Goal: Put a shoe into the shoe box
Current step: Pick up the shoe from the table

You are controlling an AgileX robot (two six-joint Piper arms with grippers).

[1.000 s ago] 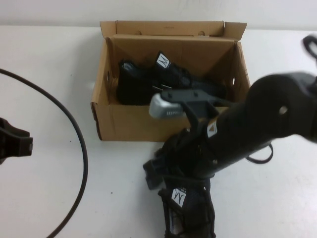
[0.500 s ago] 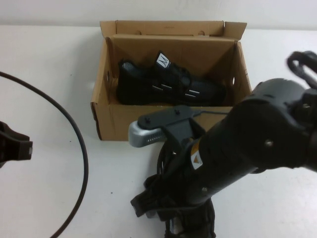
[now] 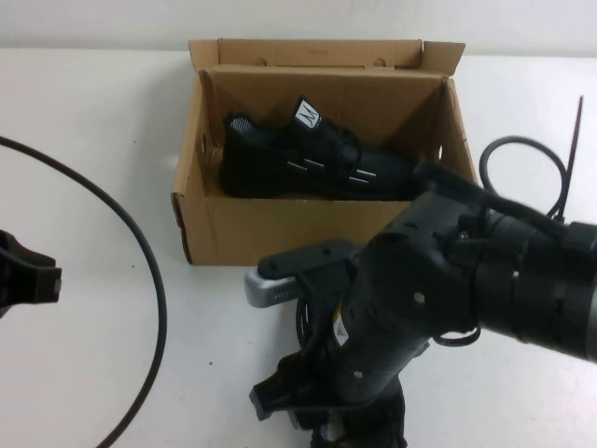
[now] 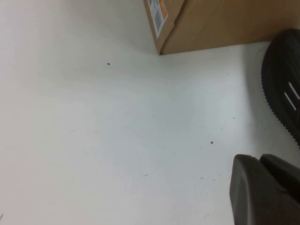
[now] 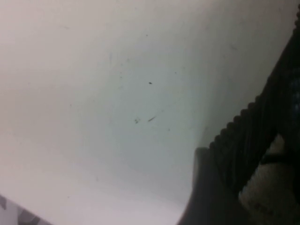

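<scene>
Cardboard, plain brown, forms the shoe box (image 3: pixel 210 229) that sits open on the white desk (image 3: pixel 93 140) toward the far side, its flaps folded up along the far wall. One black shoe (image 3: pixel 312 163) lies inside it on its side, sole toward the near wall, a white logo tag showing on the tongue. A second black shoe (image 3: pixel 373 431) rests on the desk at the near edge, just right of centre, almost wholly covered by the right arm; only a sliver of it shows beneath the arm in the high view. The right end effector (image 3: pixel 322 411) is down at this shoe, and the right wrist view shows a ribbed black sole edge (image 5: pixel 255 136) pressed close to the camera, but I cannot tell whether the fingers are clenched on it or released. The left end effector (image 3: pixel 28 280) sits at the left edge of the desk, well apart from the box, and it is closed on nothing. A black cable (image 3: pixel 140 243) arcs across the desk's left side.
</scene>
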